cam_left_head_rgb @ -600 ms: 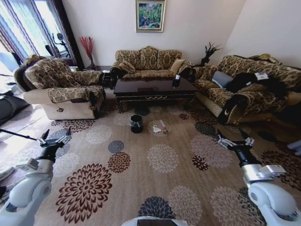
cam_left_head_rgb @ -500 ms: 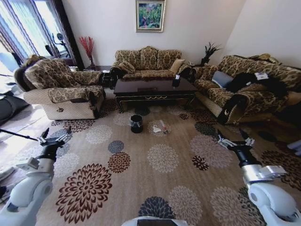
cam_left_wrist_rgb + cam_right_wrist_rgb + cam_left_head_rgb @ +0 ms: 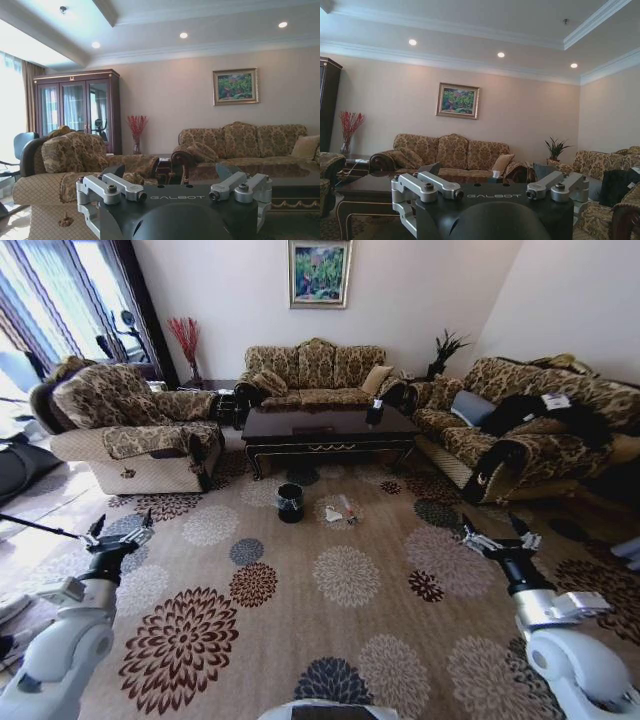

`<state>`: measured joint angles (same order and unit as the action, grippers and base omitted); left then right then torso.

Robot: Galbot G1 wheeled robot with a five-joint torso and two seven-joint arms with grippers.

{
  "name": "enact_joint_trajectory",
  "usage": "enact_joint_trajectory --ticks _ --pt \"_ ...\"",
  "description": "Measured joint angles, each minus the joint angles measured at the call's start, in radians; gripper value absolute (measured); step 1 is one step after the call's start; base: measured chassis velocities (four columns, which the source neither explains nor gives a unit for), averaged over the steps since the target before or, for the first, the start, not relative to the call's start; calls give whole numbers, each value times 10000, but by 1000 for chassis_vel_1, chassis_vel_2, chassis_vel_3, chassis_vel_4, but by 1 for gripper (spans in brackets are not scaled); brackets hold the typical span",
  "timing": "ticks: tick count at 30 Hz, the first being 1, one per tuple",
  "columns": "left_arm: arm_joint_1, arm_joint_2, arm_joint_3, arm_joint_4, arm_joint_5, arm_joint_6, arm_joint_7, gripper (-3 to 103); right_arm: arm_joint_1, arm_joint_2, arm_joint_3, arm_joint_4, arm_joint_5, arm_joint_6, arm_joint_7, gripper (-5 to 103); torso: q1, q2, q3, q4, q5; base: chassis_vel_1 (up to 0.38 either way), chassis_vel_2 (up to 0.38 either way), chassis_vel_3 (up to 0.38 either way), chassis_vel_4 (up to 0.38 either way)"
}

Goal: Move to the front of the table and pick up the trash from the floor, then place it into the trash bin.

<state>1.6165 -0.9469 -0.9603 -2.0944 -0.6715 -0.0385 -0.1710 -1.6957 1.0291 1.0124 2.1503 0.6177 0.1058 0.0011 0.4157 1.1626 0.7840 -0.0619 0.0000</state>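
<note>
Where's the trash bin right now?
In the head view, the trash bin stands on the carpet just before the table, left of the trash.

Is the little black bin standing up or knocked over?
Standing up: the trash bin sits upright on the carpet, its round opening facing up.

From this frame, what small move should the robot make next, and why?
Probably drive straight ahead a little. The trash and trash bin lie on the carpet in front of the table, well beyond the left gripper and right gripper, both open and held high at the sides.
</note>
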Motion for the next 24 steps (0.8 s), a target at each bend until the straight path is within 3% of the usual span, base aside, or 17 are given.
enact_joint_trajectory --ticks 3,5,8,11,24 --pt "44 15 -49 -276 213 53 604 100 48 -40 -5 -26 14 -38 20 100 0 0 0 0 0 0 0 0 0" --pt "41 17 -49 -403 210 168 631 100 64 -63 -7 -61 23 -52 29 100 0 0 0 0 0 0 0 0 0" --pt "-125 -10 -18 -836 260 1203 -63 100 104 -125 -18 -184 96 -91 83 100 -9 -20 -10 0 3 0 0 0 0" --pt "-216 -50 -8 -977 89 1690 -267 100 110 -152 -21 -194 172 -125 108 100 -41 -86 -39 -1 1 0 0 0 0" --pt "-269 -189 121 -655 6 1841 -277 100 60 -215 60 -40 312 -202 203 100 -328 -724 -392 -1 0 0 0 0 0"
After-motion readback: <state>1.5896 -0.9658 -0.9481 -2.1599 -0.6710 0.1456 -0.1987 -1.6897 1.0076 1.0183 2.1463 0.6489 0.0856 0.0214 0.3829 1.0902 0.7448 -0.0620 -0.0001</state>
